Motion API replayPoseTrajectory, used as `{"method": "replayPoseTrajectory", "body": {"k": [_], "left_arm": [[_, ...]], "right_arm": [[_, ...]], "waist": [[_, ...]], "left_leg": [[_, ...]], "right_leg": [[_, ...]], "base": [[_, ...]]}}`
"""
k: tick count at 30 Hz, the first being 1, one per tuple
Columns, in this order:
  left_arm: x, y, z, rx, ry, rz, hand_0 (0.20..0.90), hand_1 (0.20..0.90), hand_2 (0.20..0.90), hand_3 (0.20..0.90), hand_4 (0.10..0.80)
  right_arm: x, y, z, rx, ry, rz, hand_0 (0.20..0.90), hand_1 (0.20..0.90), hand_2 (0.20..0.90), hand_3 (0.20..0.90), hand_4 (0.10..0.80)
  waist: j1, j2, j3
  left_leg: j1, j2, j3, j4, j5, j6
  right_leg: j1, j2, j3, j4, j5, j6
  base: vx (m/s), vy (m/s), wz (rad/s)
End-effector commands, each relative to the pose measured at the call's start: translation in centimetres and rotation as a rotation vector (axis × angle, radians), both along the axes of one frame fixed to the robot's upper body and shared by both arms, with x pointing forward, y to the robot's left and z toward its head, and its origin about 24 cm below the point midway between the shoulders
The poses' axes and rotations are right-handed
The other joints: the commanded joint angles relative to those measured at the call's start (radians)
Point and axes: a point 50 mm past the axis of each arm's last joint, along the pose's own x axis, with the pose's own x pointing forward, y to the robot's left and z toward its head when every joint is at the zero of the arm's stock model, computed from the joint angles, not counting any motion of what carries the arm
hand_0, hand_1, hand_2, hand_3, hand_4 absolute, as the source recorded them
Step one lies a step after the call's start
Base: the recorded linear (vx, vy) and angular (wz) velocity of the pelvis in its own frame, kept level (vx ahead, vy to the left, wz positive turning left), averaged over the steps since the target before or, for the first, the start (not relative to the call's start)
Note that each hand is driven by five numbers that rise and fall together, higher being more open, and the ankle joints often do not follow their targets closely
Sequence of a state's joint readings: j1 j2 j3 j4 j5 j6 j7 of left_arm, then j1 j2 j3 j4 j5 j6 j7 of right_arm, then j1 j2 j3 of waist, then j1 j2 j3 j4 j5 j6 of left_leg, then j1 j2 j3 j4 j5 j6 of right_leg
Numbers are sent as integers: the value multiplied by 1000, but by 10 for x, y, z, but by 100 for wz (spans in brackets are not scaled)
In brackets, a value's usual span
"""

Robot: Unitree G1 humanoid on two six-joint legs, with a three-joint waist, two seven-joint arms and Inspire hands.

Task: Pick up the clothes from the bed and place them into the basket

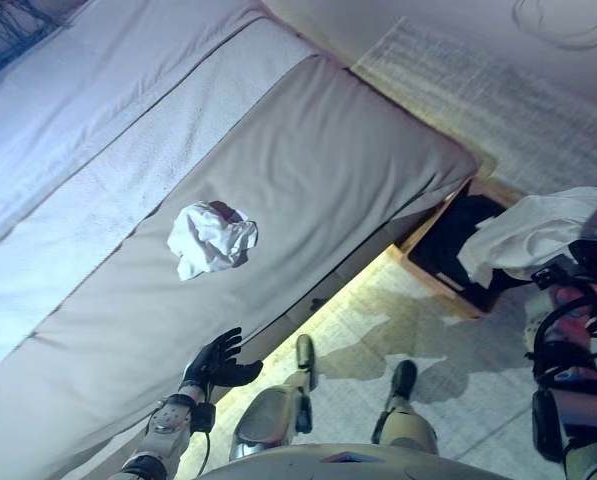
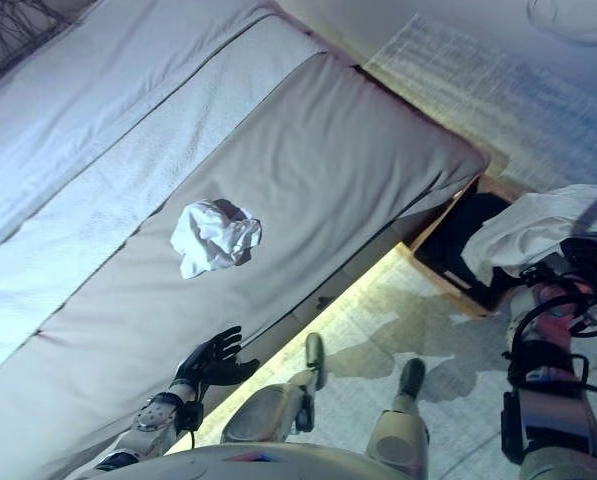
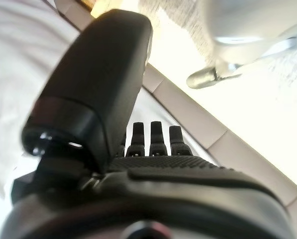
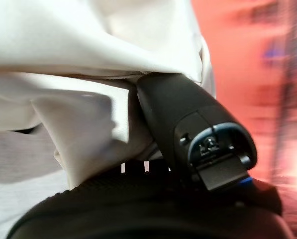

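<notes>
A crumpled white garment lies on the grey bed, near its middle. My left hand hovers open at the bed's near edge, below that garment and apart from it. At the right, my right hand is shut on a second white cloth, which hangs over the dark basket on the floor by the bed's corner. In the right wrist view the white cloth drapes over the thumb, which presses into it.
A lighter white blanket strip covers the bed's far side. A pale rug lies beyond the basket. Pale floor runs along the bed's near edge.
</notes>
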State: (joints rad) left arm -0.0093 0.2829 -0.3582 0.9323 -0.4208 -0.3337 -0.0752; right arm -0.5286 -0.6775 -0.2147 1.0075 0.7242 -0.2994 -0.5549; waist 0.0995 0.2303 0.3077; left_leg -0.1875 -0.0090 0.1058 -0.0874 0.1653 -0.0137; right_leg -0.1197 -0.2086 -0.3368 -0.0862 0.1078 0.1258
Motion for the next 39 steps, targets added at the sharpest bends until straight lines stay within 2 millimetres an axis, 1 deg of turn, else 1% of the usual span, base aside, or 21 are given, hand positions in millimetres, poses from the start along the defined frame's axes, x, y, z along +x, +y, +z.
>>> {"method": "replayPoseTrajectory", "body": {"k": [1, 4, 6, 8, 9, 10, 11, 14, 17, 21, 26, 29, 30, 31, 32, 33, 34, 36, 37, 38, 39], "left_arm": [[25, -1, 18, -23, -135, 3, 900, 900, 900, 900, 800], [30, -4, 23, -48, -169, 4, 900, 900, 900, 900, 800], [36, -6, 29, -71, -210, 9, 900, 900, 900, 900, 800], [38, -7, 31, -82, -220, 18, 900, 900, 900, 900, 800], [37, -8, 31, -91, -223, 21, 900, 900, 900, 900, 800], [37, -10, 33, -106, -229, 17, 900, 900, 900, 900, 800], [37, -11, 34, -118, -239, 12, 900, 900, 900, 900, 800], [35, -13, 38, -148, -270, 2, 900, 900, 900, 900, 800], [35, -11, 39, -146, -268, 17, 900, 900, 900, 900, 800], [29, -6, 36, -138, -250, 45, 900, 900, 900, 900, 800], [24, -4, 33, -144, -248, 47, 900, 900, 900, 900, 800], [22, -2, 32, -141, -246, 40, 900, 900, 900, 900, 800], [22, 0, 32, -140, -243, 43, 900, 900, 900, 900, 800], [22, 1, 31, -134, -239, 47, 900, 900, 900, 900, 800], [22, 2, 31, -133, -237, 48, 900, 900, 900, 900, 800], [22, 4, 31, -127, -230, 60, 900, 900, 900, 900, 800], [22, 5, 30, -125, -226, 63, 900, 900, 900, 900, 800], [21, 8, 29, -115, -212, 76, 900, 900, 900, 900, 800], [21, 12, 27, -97, -193, 84, 900, 900, 900, 900, 800], [19, 14, 25, -83, -178, 88, 900, 900, 900, 900, 800], [18, 14, 25, -80, -176, 90, 900, 900, 900, 900, 800]], "right_arm": [[25, -10, 101, -207, -228, 57, 300, 300, 300, 200, 100], [34, -7, 128, -264, -221, 57, 300, 300, 300, 200, 100], [41, 0, 151, -333, -199, 54, 300, 300, 300, 200, 100], [44, 1, 161, -359, -170, 54, 300, 300, 300, 200, 100], [45, 0, 165, -372, -148, 69, 625, 625, 625, 579, 479], [47, 0, 169, -380, -116, 96, 839, 839, 839, 829, 729], [49, 0, 172, -377, -99, 122, 900, 900, 900, 900, 800], [51, 1, 180, -406, -88, 173, 900, 900, 900, 900, 800], [50, 1, 185, -427, -90, 153, 900, 900, 900, 900, 800], [51, 4, 183, -442, -84, 149, 900, 900, 900, 900, 800], [47, 0, 172, -431, -80, 128, 900, 900, 900, 900, 800], [48, 0, 159, -413, -66, 157, 900, 900, 900, 900, 800], [49, 2, 151, -403, -55, 180, 900, 900, 900, 900, 800], [51, 6, 133, -387, -29, 221, 900, 900, 900, 900, 800], [51, 6, 130, -387, -21, 232, 900, 900, 900, 900, 800], [53, 13, 112, -379, 6, 285, 900, 900, 900, 900, 800], [53, 14, 107, -374, 12, 301, 900, 900, 900, 900, 800], [54, 24, 83, -355, 47, 364, 900, 900, 900, 900, 800], [54, 35, 58, -329, 78, 421, 900, 900, 900, 900, 800], [52, 42, 41, -315, 106, 465, 900, 900, 900, 900, 800], [52, 43, 39, -313, 109, 477, 900, 900, 900, 900, 800]], "waist": [[19, 6, 61], [18, 36, 96], [12, 51, 130], [12, 62, 146], [10, 68, 154], [10, 77, 161], [10, 84, 166], [15, 100, 178], [14, 108, 179], [5, 115, 175], [-6, 113, 166], [-7, 105, 152], [-7, 100, 145], [-8, 87, 130], [-8, 84, 127], [-6, 68, 107], [-6, 64, 103], [-5, 42, 84], [2, 14, 59], [8, -7, 43], [8, -11, 42]], "left_leg": [[-46, -21, -60, 8, -46, -46], [-91, -29, -50, 24, -32, -48], [-157, -41, -42, 106, -49, -49], [-199, -47, -38, 160, -56, -50], [-215, -51, -39, 184, -63, -51], [-227, -54, -38, 199, -65, -52], [-234, -54, -36, 201, -65, -52], [-250, -49, -23, 196, -60, -47], [-255, -46, -17, 188, -56, -47], [-233, -40, -10, 171, -54, -53], [-205, -35, -4, 153, -56, -56], [-176, -30, -2, 140, -59, -58], [-165, -28, -2, 135, -60, -58], [-145, -22, 0, 127, -61, -60], [-141, -20, 0, 125, -61, -60], [-117, -10, 2, 114, -61, -63], [-109, -8, 2, 111, -61, -64], [-86, 4, 1, 110, -64, -69], [-59, 17, 2, 104, -65, -73], [-37, 27, 6, 99, -65, -77], [-32, 28, 6, 97, -65, -77]], "right_leg": [[-144, -46, 53, 168, -30, -11], [-212, -49, 66, 204, -32, -14], [-293, -56, 81, 280, -57, -22], [-337, -52, 86, 337, -79, -36], [-354, -53, 93, 358, -88, -41], [-366, -53, 99, 370, -95, -46], [-377, -51, 103, 378, -100, -50], [-407, -48, 110, 394, -107, -56], [-424, -45, 113, 400, -108, -57], [-417, -38, 123, 396, -110, -58], [-397, -37, 124, 380, -105, -58], [-369, -34, 118, 365, -104, -58], [-356, -31, 116, 360, -105, -59], [-333, -28, 109, 353, -107, -60], [-328, -28, 106, 351, -107, -60], [-295, -22, 97, 337, -108, -61], [-285, -21, 93, 332, -108, -62], [-248, -15, 81, 321, -111, -64], [-197, -8, 60, 297, -110, -66], [-157, -5, 43, 274, -105, -66], [-148, -5, 39, 268, -103, -66]], "base": [[-170, 52, -1], [-145, 51, -10], [-180, 52, -22], [-83, 42, -12], [-20, 46, 1], [-19, 55, 1], [-21, 54, 4], [-31, 10, 6], [-2, 8, 1], [23, 43, -3], [12, 16, -7], [1, -6, -3], [21, -29, -7], [24, -32, -6], [59, -64, -7], [51, -50, -4], [74, -76, -1], [85, -121, 11], [128, -218, 21], [115, -193, 20], [98, -157, 29]]}}
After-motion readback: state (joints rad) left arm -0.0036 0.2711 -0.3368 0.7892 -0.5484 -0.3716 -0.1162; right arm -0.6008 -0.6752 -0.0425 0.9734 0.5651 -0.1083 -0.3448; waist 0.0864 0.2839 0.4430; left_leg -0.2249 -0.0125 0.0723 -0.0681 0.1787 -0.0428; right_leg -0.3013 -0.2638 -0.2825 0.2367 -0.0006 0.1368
